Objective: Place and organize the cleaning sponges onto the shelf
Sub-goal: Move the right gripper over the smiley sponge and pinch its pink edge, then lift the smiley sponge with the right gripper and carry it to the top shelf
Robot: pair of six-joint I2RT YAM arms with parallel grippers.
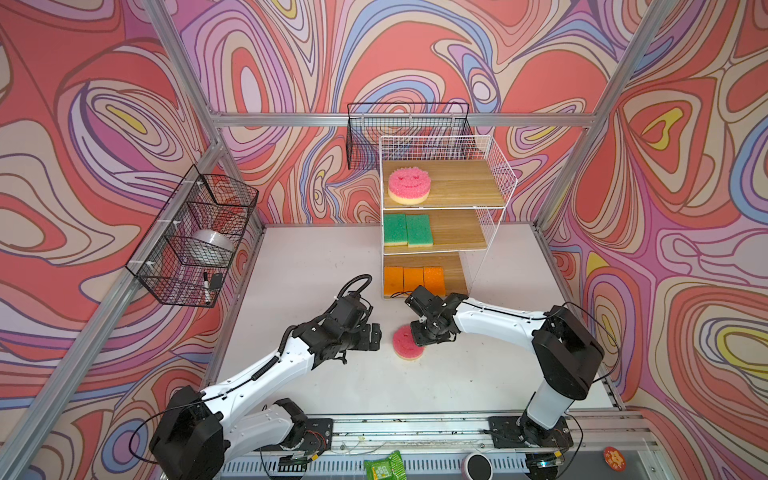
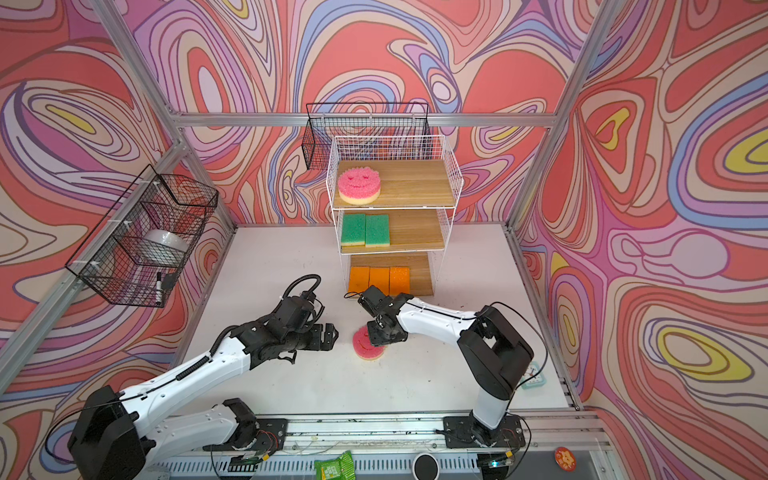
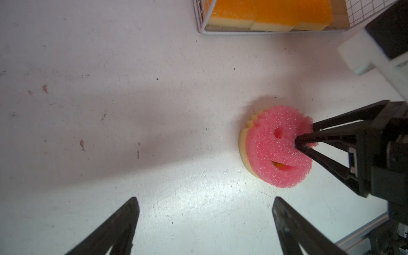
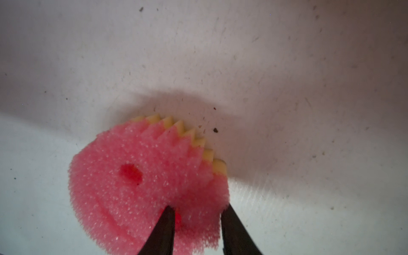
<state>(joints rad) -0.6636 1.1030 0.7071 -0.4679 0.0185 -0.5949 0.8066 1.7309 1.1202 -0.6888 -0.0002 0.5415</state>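
A round pink-and-yellow smiley sponge (image 1: 404, 344) (image 2: 365, 348) (image 3: 276, 152) (image 4: 141, 176) lies on the white table in front of the shelf (image 1: 500, 166) (image 2: 454, 166). My right gripper (image 1: 419, 337) (image 2: 376, 337) (image 3: 305, 134) (image 4: 196, 207) is closing on its edge, with the foam between both fingers. My left gripper (image 1: 376, 336) (image 2: 332, 334) (image 3: 205, 201) hovers open just left of it, holding nothing. On the shelf, another smiley sponge (image 1: 409, 185) sits on the top board, two green sponges (image 1: 407, 229) on the middle one and three orange sponges (image 1: 413, 280) on the bottom one.
A black wire basket (image 1: 195, 237) hangs on the left wall and another (image 1: 409, 133) behind the shelf. A green packet (image 1: 384, 465) and a round black-topped object (image 1: 478, 465) lie by the front rail. The right halves of the top and middle shelf boards are bare.
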